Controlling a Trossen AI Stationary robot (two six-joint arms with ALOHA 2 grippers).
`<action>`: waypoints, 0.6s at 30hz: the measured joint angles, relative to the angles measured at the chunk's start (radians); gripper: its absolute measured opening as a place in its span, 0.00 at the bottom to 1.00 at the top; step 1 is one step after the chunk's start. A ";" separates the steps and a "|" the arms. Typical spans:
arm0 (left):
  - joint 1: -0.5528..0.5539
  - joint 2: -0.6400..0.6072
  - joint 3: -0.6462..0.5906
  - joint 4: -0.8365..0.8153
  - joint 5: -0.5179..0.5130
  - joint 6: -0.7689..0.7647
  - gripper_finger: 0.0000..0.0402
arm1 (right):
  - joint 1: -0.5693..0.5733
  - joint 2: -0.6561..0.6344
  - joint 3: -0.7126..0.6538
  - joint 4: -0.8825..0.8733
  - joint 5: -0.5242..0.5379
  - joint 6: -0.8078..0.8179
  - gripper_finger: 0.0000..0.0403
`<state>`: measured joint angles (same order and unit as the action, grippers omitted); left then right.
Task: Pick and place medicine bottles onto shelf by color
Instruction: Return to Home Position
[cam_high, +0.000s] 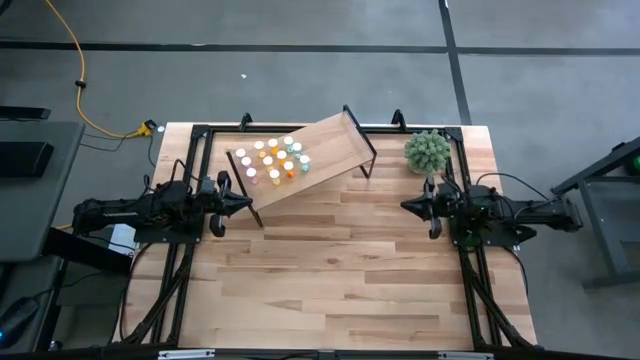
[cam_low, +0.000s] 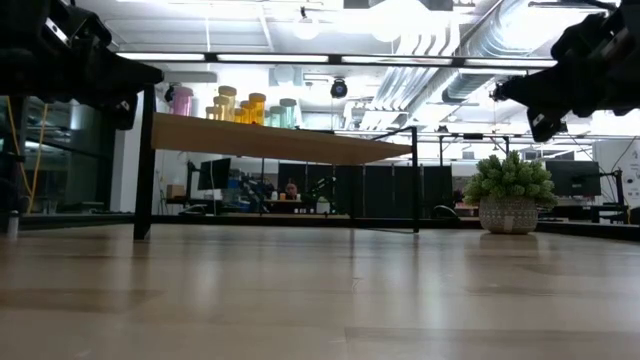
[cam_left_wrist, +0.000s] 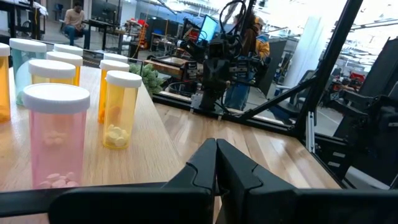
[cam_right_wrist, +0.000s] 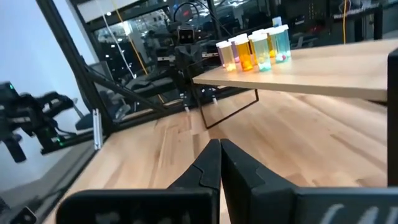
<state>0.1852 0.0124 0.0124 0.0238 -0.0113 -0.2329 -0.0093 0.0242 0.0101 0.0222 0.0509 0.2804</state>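
The medicine bottles (cam_high: 272, 160) stand upright in a cluster on the left end of the shelf (cam_high: 330, 150), a light-wood plank on thin black legs at the table's far side. They show pink, yellow, orange and teal in the left wrist view (cam_left_wrist: 56, 118) and far off in the right wrist view (cam_right_wrist: 255, 50). My left gripper (cam_high: 248, 201) is shut and empty, just off the shelf's near left corner. My right gripper (cam_high: 405, 206) is shut and empty, to the right of the shelf, near the plant.
A fuzzy green plant in a pot (cam_high: 427, 152) stands at the table's far right corner, close to my right arm. A black metal frame (cam_high: 190, 150) runs along the table's edges. Bare wood tabletop (cam_high: 340, 270) lies toward the near side.
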 joint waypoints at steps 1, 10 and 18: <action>0.000 0.000 0.000 0.000 0.000 0.000 0.01 | 0.000 0.000 0.000 0.000 0.000 0.015 0.00; 0.000 0.000 0.000 0.000 0.000 0.000 0.01 | 0.000 0.000 0.000 0.000 0.000 0.058 0.00; 0.000 0.000 0.000 0.000 0.000 0.000 0.01 | 0.000 0.000 0.000 0.000 0.000 0.060 0.00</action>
<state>0.1855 0.0124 0.0122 0.0238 -0.0116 -0.2329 -0.0093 0.0242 0.0101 0.0219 0.0509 0.3401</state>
